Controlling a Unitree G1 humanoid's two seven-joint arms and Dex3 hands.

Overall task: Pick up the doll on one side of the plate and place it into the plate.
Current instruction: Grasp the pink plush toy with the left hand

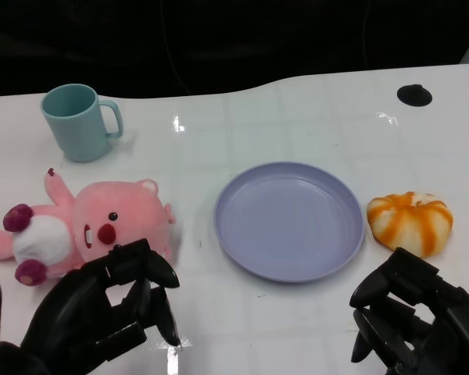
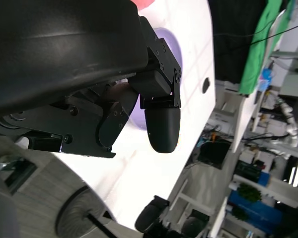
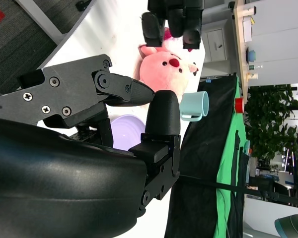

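A pink plush doll [image 1: 94, 226] lies on its back on the white table, left of the purple plate [image 1: 289, 219]. The plate has nothing in it. My left hand [image 1: 102, 312] hovers just in front of the doll's head with bent fingers that hold nothing. My right hand [image 1: 414, 316] hangs near the table's front edge, right of the plate, also holding nothing. The right wrist view shows the doll [image 3: 171, 72], part of the plate [image 3: 126, 131] and the fingertips of my left hand [image 3: 171, 22] beside the doll. In the left wrist view my left hand [image 2: 114, 89] hides most of the plate [image 2: 161, 37].
An orange-and-white striped plush [image 1: 410, 221] lies just right of the plate. A teal mug [image 1: 78, 121] stands at the back left, behind the doll. A black disc [image 1: 414, 95] sits in the table at the back right. Bare white table lies in front of the plate.
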